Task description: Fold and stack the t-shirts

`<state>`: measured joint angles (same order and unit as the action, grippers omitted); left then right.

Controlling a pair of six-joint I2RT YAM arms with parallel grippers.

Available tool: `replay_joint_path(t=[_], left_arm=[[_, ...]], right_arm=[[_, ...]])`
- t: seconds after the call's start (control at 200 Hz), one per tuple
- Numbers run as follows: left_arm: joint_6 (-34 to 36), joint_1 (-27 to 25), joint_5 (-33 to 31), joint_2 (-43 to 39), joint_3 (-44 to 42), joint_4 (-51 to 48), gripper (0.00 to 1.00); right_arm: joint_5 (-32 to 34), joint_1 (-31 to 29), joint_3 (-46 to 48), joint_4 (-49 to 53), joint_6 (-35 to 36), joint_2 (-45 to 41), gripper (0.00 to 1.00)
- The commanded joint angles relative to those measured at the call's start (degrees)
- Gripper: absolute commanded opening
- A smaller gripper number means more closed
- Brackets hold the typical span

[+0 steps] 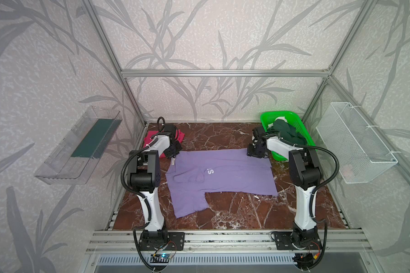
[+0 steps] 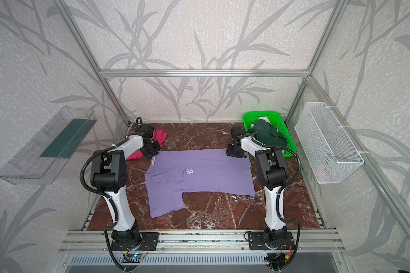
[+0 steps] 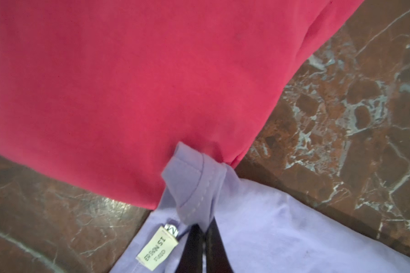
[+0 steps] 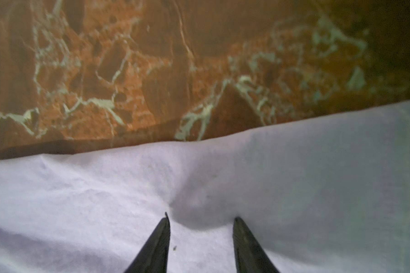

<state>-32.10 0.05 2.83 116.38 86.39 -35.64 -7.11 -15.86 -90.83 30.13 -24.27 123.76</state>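
Observation:
The lavender t-shirt (image 1: 223,175) (image 2: 199,175) lies spread on the marble table, with one sleeve toward the front and white lettering showing. My left gripper (image 1: 174,153) (image 3: 204,227) is shut on the lavender t-shirt's (image 3: 270,224) bunched far-left corner, beside its white label (image 3: 158,248). The magenta t-shirt (image 1: 148,139) (image 3: 128,82) lies folded at the back left, just beyond that corner. At the far-right corner of the lavender t-shirt (image 4: 81,201), my right gripper (image 1: 253,153) (image 4: 202,218) is open, with both fingertips down on the cloth.
A green mesh basket (image 1: 284,115) at the back right holds dark green garments (image 1: 287,132), close behind the right arm. A white wire basket (image 1: 355,144) hangs on the right wall. A clear tray (image 1: 78,146) hangs on the left wall.

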Motion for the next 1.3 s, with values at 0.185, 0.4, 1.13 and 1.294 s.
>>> replay_joint_path(t=[0.185, 0.4, 1.13, 1.294], left_arm=[[-0.3, -0.1, -0.9, 1.5, 8.7, -5.0, 0.13], [-1.0, -0.8, -4.4, -10.7, -5.0, -5.0, 0.43], [-33.9, -33.9, -4.3, -58.6, -58.5, -15.2, 0.48], [-33.7, -34.0, -4.4, -63.0, -62.6, -12.8, 0.48]], right_arm=[[-1.3, 0.4, -7.2, 5.2, 1.5, 4.1, 0.45], [-1.3, 0.3, 2.2, 1.8, 1.9, -9.3, 0.47], [6.6, 1.6, 48.0, 16.7, -8.0, -52.1, 0.55], [6.1, 2.1, 46.6, 18.4, -6.8, -50.8, 0.55]])
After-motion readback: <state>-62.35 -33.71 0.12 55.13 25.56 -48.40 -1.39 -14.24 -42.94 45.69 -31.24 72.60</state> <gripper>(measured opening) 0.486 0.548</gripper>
